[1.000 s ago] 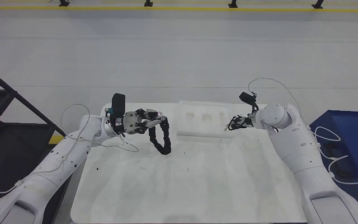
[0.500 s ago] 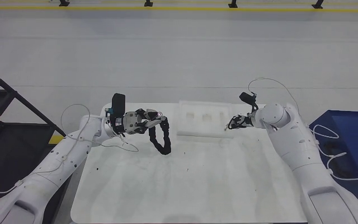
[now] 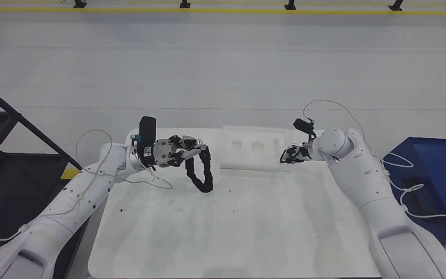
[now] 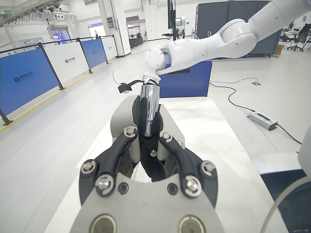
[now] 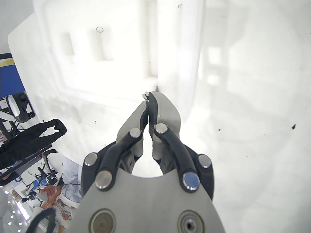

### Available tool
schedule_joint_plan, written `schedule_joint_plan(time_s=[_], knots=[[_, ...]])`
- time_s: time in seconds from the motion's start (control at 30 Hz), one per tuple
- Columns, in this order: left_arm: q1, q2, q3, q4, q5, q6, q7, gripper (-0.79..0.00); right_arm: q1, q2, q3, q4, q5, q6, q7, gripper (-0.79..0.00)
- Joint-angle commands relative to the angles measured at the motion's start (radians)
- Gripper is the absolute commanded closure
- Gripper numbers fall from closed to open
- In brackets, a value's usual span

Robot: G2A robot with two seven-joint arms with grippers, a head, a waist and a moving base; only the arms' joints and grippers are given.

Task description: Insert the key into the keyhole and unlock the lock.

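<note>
- Lock (image 3: 203,176): a black cable loop with a chrome cylinder (image 4: 150,107), held off the counter (image 3: 244,230) just beside the left end of the foam tray (image 3: 237,163); the loop hangs below the left hand.
- Left hand (image 3: 187,150): closed on the lock, with its fingertips (image 4: 130,132) clamped either side of the black sleeve where the chrome cylinder emerges. The cylinder points toward the right arm.
- Key (image 5: 145,95): a small metal tip is visible past the pads of the right hand; the rest is hidden between them.
- Right hand (image 3: 286,155): closed on the key, poised at the right end of the foam tray, well apart from the lock.
- Foam tray, right wrist view (image 5: 121,83): a white moulded block with two short rectangular recesses and one long narrow slot. A small ring (image 5: 99,29) lies at one end of the middle recess. The right hand's tips sit near the end of the long slot.
</note>
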Motion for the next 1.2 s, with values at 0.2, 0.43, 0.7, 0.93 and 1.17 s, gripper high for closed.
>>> schedule_joint_plan(time_s=[0.2, 0.43, 0.7, 0.93, 1.17], knots=[[0.0, 0.0, 0.0, 0.0, 0.0, 0.0, 0.0, 0.0, 0.006, 0.007, -0.017, -0.041, -0.063, -0.062, 0.033, -0.785], [0.0, 0.0, 0.0, 0.0, 0.0, 0.0, 0.0, 0.0, -0.013, 0.03, -0.036, -0.119, -0.186, -0.257, 0.044, -0.785], [0.0, 0.0, 0.0, 0.0, 0.0, 0.0, 0.0, 0.0, -0.029, 0.046, -0.049, -0.165, -0.247, -0.469, 0.051, -0.785], [0.0, 0.0, 0.0, 0.0, 0.0, 0.0, 0.0, 0.0, -0.034, 0.051, -0.036, -0.158, -0.217, -0.538, 0.035, -0.785], [0.0, 0.0, 0.0, 0.0, 0.0, 0.0, 0.0, 0.0, -0.034, 0.051, -0.036, -0.158, -0.217, -0.538, 0.035, -0.785]])
